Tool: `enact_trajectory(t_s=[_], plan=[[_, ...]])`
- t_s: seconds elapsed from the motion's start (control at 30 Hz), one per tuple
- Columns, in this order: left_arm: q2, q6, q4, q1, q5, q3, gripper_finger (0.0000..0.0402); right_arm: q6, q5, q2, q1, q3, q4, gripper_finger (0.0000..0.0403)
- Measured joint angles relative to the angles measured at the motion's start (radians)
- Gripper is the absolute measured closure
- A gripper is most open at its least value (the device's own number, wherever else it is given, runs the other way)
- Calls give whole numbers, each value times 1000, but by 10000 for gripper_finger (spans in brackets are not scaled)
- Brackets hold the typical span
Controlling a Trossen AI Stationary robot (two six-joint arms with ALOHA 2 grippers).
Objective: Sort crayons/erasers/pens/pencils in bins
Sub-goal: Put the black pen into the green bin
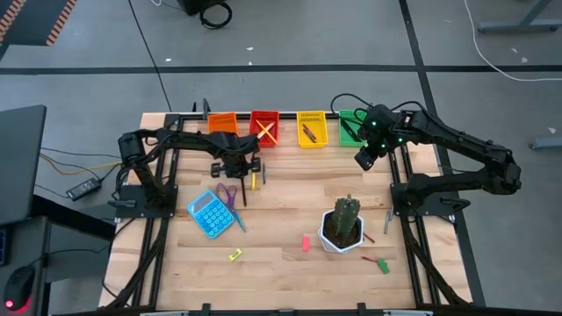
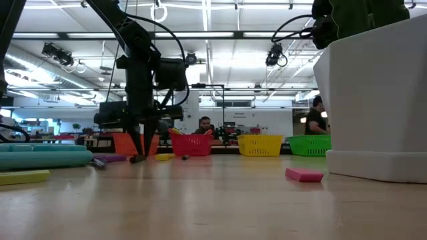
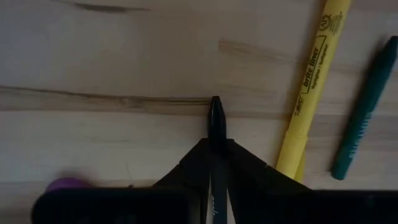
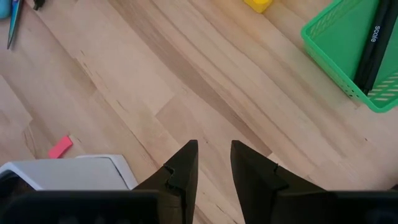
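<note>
Now the left gripper (image 3: 214, 152) is down on the table (image 1: 290, 263), fingers clamped on a black pen (image 3: 216, 121), w/ a yellow highlighter (image 3: 311, 81) and a green crayon (image 3: 364, 118) lying just beside. The right gripper (image 4: 214, 155) hovers near the green bin (image 4: 339, 43), fingers apart, holding nothing; dark pens (image 4: 373, 50) lie in that bin.

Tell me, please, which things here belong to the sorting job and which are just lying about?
Job: orange bin, red bin, yellow bin, green bin, black pen between the left gripper's fingers, pink eraser.
Lying about: blue calculator, cactus pot, scissors.
</note>
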Motion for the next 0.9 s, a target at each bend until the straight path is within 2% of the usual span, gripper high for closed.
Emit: enact_trajectory(t_s=[0.13, 0.57, 0.73, 0.9], plan=[[0, 0, 1, 0, 5, 0, 334, 0, 0, 0, 0, 0, 0, 301], [11, -21, 9, -35, 0, 0, 239, 0, 0, 0, 0, 0, 0, 301], [23, -22, 29, -62, -13, 2, 237, 1, 0, 0, 0, 0, 0, 301], [24, -21, 24, -74, -40, 1, 261, 1, 0, 0, 0, 0, 0, 301]])
